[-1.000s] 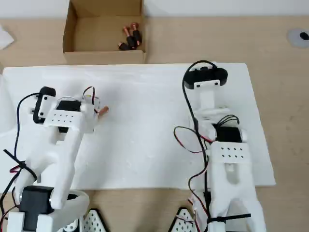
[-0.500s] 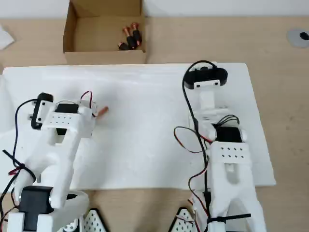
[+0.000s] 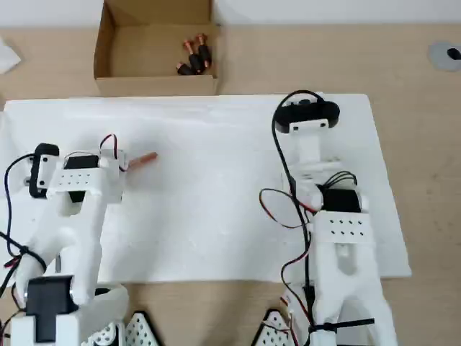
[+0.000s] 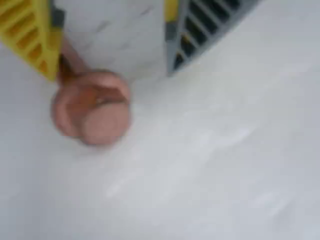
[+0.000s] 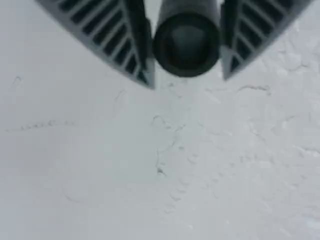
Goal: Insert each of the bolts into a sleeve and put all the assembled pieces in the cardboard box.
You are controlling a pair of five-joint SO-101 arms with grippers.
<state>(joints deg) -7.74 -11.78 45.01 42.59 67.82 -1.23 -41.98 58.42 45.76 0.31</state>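
Left gripper point(image 4: 111, 72) stands open over the white foam sheet point(image 3: 216, 202), and the copper bolt point(image 4: 92, 112) lies loose against its yellow finger, not pinched. Right gripper point(image 5: 186, 77) is clamped on a dark sleeve point(image 5: 186, 42). The bolt looks small, rigid, smooth and light, so it is likely to roll. It is probably best pinched across the shank near the head, tip free. Assembled pieces point(image 3: 194, 58) sit in the cardboard box point(image 3: 104, 43).
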